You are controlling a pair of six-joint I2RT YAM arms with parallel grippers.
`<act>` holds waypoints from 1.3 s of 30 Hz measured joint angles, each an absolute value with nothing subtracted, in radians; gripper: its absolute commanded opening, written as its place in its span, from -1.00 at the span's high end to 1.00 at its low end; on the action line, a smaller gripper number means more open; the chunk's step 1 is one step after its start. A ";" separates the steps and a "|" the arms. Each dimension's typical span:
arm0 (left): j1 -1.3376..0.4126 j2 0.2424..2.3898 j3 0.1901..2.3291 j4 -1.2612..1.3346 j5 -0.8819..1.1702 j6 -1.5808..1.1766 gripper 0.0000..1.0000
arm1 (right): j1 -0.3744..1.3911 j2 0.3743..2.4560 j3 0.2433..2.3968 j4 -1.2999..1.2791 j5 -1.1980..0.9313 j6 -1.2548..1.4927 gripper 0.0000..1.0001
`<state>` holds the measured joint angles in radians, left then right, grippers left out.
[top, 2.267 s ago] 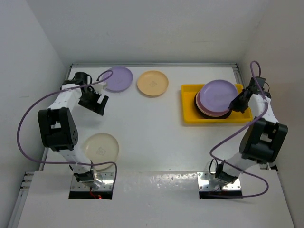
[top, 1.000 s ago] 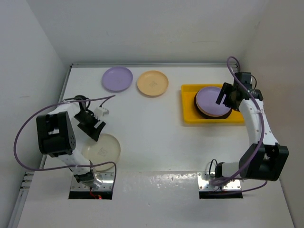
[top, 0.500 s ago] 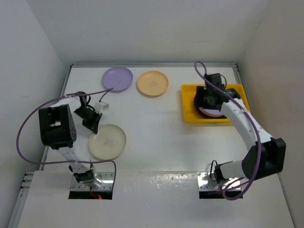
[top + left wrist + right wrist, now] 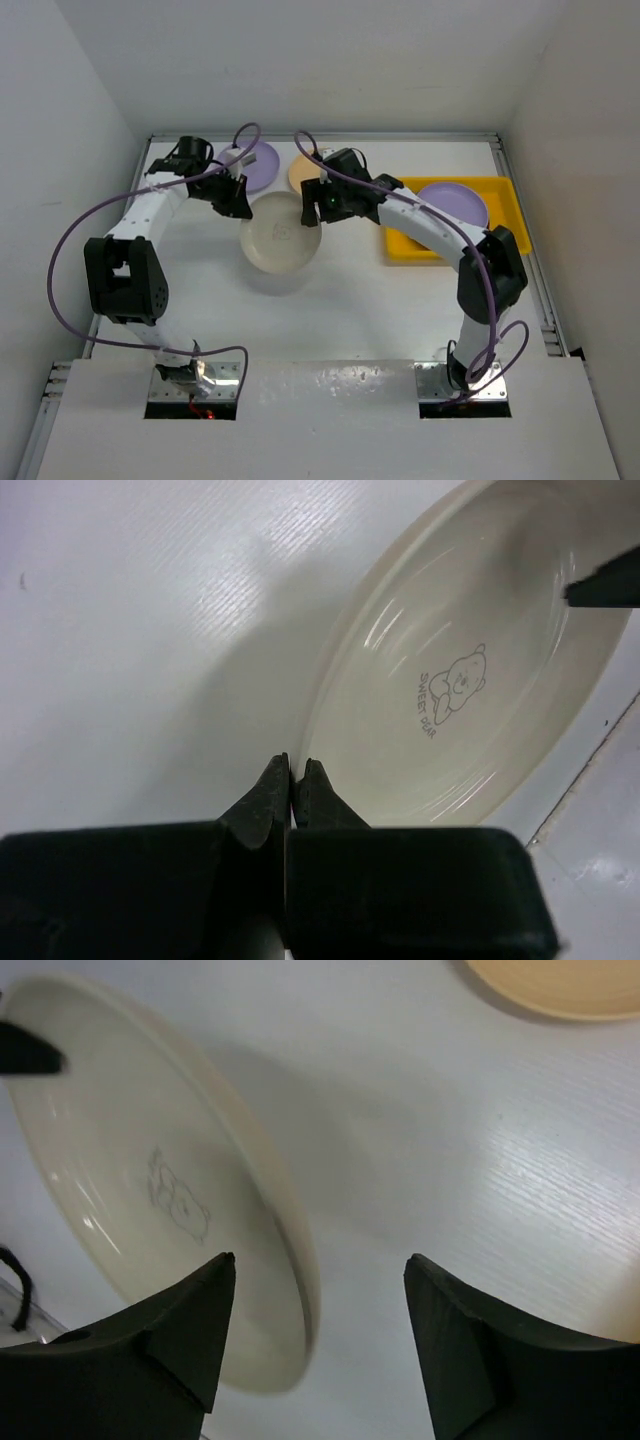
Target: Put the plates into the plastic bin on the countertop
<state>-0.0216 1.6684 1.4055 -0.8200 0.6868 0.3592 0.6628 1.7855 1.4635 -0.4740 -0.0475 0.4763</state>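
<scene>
the cream plate (image 4: 450,680) is held aloft, pinched at its rim by the clamped left gripper (image 4: 291,770). its opposite rim is straddled by the right gripper (image 4: 318,1265), jaws spread. if released before those close, it could be dropped short of the bin (image 4: 400,245) behind that gripper.

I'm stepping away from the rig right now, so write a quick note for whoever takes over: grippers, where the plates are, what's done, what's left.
left gripper: shut on the rim of the cream plate, held tilted above the middle of the countertop.
right gripper: open, fingers either side of that plate's opposite rim, not gripping.
Done: the plastic bin, at the right, holds a binned lilac plate; anything beneath it cannot be told.
Left: the cream plate, probably by handover to the right arm, then the loose lilac plate and yellow-tan plate at the far edge.
</scene>
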 measured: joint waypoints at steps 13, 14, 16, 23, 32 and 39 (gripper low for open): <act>-0.033 1.666 1.420 -0.811 0.662 0.300 -1.00 | 0.643 1.868 1.475 -0.433 -0.032 0.579 0.99; -0.033 1.666 1.427 -0.817 0.649 0.294 -1.00 | 0.620 1.858 1.458 -0.434 -0.025 0.586 0.99; -0.029 1.666 1.440 -0.823 0.621 0.288 -1.00 | 0.551 1.816 1.402 -0.444 -0.017 0.601 0.99; 0.012 1.662 1.472 -0.821 0.518 0.287 -1.00 | -0.051 1.498 1.126 -0.473 -0.024 0.658 0.99; 0.028 1.662 1.472 -0.821 0.509 0.287 -1.00 | -0.409 1.486 1.089 -0.509 -0.135 0.662 0.82; 0.028 1.662 1.472 -0.821 0.499 0.298 -1.00 | -0.429 1.633 1.145 -0.562 -0.164 0.638 -0.53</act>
<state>0.0280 1.6619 1.4723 -0.8211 0.4992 0.2981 -0.4294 1.6333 1.1450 -0.5617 -0.1638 0.6380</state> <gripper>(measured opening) 0.997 0.668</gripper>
